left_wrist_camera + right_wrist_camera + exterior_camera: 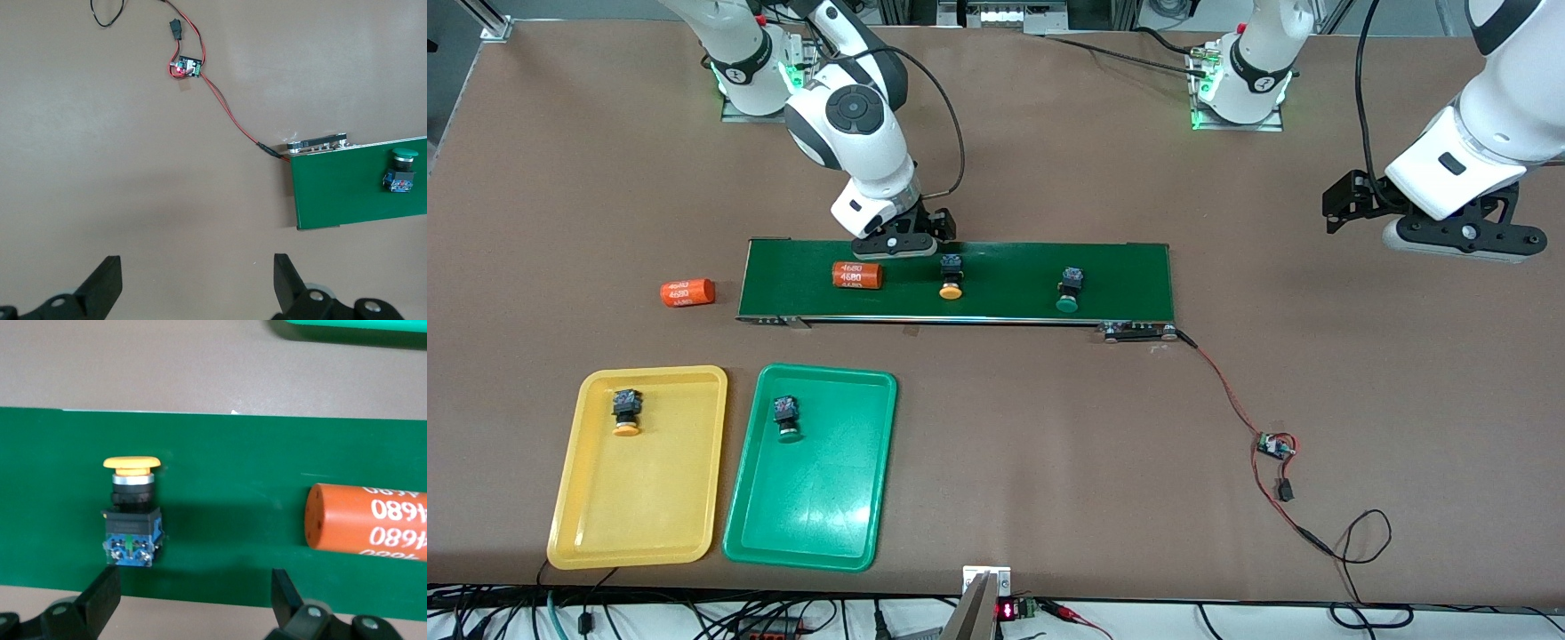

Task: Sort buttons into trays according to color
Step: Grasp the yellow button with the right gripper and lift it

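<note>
Hovering over long dark-green conveyor belt [960, 280], right gripper [895, 242] spread wide, lining up yellow-capped push-button switch [951, 277] between orange "4680" cylinder [857, 276] and green-capped switch [1069, 291]. Left gripper [1463, 233] waits, released, over bare table. Yellow plastic tray [640, 467], green plastic tray [811, 467] each hold one matching switch.

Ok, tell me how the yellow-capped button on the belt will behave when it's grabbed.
The yellow-capped button looks rigid, probably hard plastic, so it should not flex. It lies on its side on the conveyor belt, so tipping seems unlikely, though the round cap might let it pivot if nudged. The blocky body likely offers flat faces for the open right gripper.
</note>
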`<state>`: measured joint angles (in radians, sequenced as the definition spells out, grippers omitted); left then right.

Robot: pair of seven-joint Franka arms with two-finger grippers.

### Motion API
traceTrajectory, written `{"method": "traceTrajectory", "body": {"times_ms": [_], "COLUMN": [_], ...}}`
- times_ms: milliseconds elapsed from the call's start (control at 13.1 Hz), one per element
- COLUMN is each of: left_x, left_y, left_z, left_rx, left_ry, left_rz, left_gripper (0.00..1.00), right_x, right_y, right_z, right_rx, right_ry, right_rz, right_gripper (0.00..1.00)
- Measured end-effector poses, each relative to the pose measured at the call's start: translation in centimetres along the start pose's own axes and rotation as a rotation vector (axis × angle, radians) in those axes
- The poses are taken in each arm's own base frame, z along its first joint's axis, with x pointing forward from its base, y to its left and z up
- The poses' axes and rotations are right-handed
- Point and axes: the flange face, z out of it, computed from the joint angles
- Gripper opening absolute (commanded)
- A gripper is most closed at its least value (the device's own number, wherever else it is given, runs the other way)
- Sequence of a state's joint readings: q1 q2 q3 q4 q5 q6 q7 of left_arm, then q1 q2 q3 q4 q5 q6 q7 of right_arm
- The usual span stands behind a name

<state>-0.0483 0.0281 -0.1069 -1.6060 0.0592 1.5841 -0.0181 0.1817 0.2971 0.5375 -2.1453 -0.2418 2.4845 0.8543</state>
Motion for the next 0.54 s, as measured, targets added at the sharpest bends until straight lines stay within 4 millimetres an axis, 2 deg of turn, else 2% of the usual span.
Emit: {"method": "traceTrajectory", "body": {"times_ms": [229, 535], "left_x": [0.0, 0.1], "left_y": [0.0, -0.2], "left_z": [0.0, 0.2], "left_rx": [0.0, 0.0], "left_ry": [0.0, -0.005], "left_rz": [0.0, -0.003], "left_gripper": [1.0, 1.0], "right_x": [0.5, 0.4], "right_y": [0.1, 0.4], "right_z": [0.2, 2.2], "right_rx": [-0.017, -0.041], "right_ry": [-0.018, -0.038], "right_rz": [0.015, 0.025], "right_gripper": [1.0, 1.0]}}
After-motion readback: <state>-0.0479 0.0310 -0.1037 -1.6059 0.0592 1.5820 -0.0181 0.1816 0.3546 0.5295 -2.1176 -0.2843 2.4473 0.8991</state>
